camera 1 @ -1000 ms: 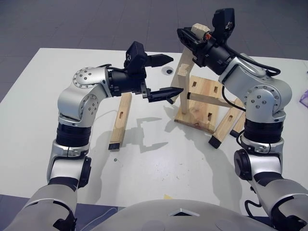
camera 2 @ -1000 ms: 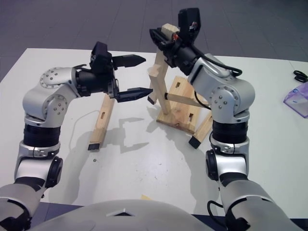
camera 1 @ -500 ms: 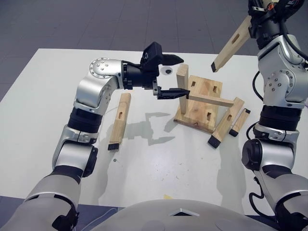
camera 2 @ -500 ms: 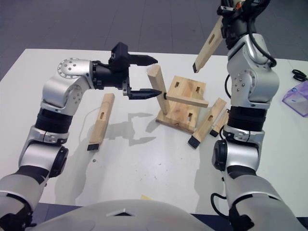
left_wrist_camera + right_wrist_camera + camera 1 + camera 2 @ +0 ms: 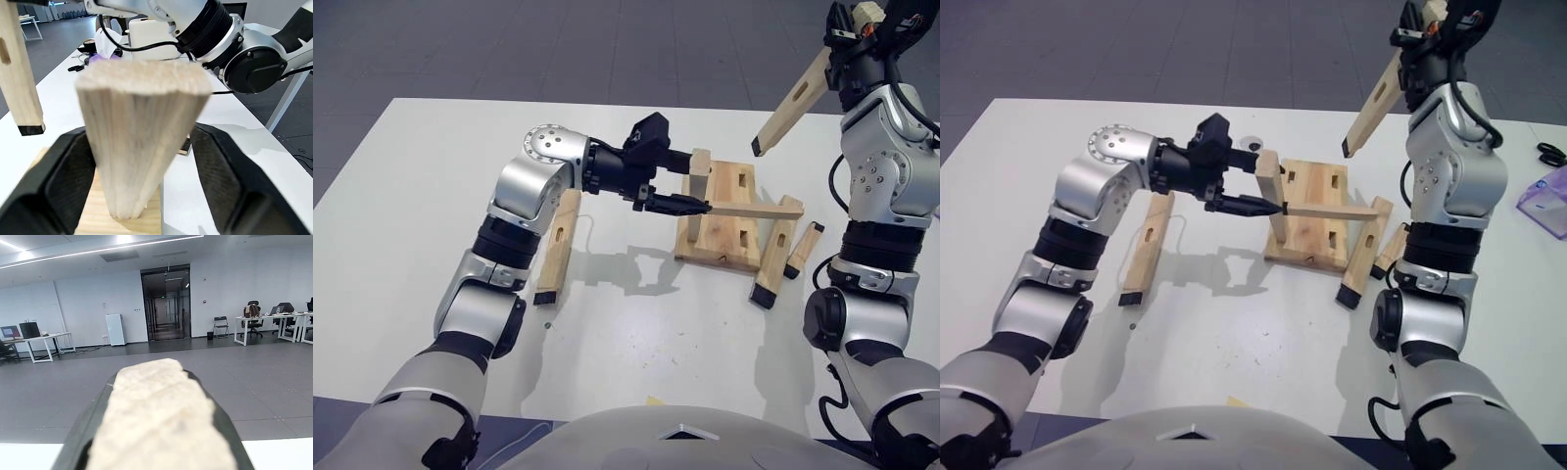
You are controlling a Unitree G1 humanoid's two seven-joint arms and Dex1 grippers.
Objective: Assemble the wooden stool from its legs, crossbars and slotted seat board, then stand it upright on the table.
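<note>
The slotted seat board lies flat on the white table. One wooden leg stands upright in it, and a thin crossbar runs sideways from that leg. My left gripper is closing on this upright leg, whose end grain sits between the black fingers. My right gripper is raised high over the table's far right, shut on another slotted leg that hangs slanting down to the left; its end shows between the jaws.
A loose slotted leg lies on the table under my left forearm. Two more wooden pieces rest against the seat board's right side. A purple object sits at the table's right edge. A small dark speck lies near the loose leg.
My left gripper reached right and began closing on the upright leg, nudging the seat board slightly right. The right arm swung its leg up off the stool and holds it high.
</note>
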